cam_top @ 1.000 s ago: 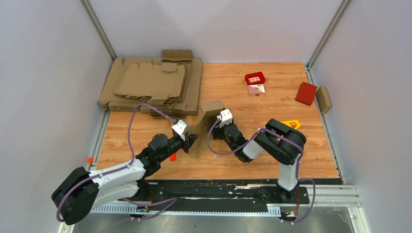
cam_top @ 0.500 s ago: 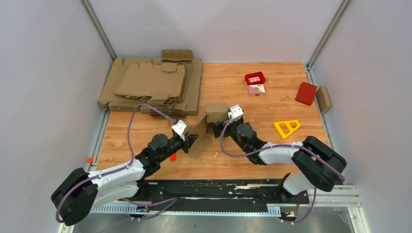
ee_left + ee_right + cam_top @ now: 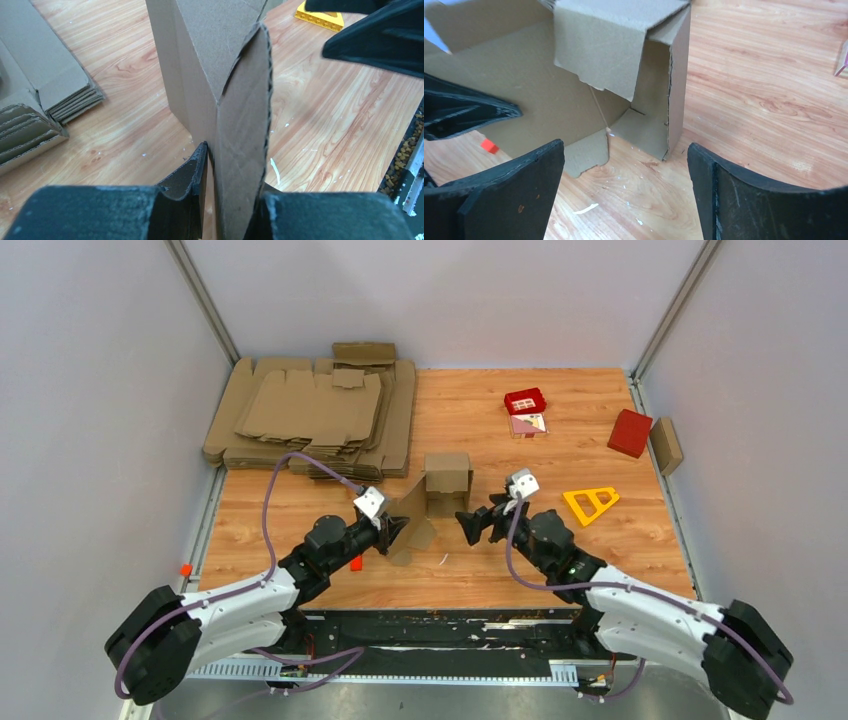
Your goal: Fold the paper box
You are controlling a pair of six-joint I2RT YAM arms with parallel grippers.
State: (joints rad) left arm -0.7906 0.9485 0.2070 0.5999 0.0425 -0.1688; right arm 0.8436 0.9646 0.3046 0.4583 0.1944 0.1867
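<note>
The paper box [image 3: 432, 495] is a half-formed brown cardboard piece standing upright on the wooden table, its open side toward the right arm. My left gripper [image 3: 402, 529] is shut on one of its flaps [image 3: 242, 150], which stands on edge between the fingers. My right gripper [image 3: 470, 527] is open and empty, a short way to the right of the box and apart from it. In the right wrist view the box's open inside [image 3: 624, 100] shows, with a top flap hanging down and a small flap on the table.
A pile of flat cardboard blanks [image 3: 315, 415] lies at the back left. Two small red boxes [image 3: 525, 402] [image 3: 630, 432] and a brown block [image 3: 666, 445] are at the back right. A yellow triangle piece [image 3: 590, 502] lies right of my right gripper.
My right arm has drawn back from the box toward the right and front, letting go of it. The box now stands more squared up. The left arm has held still.
</note>
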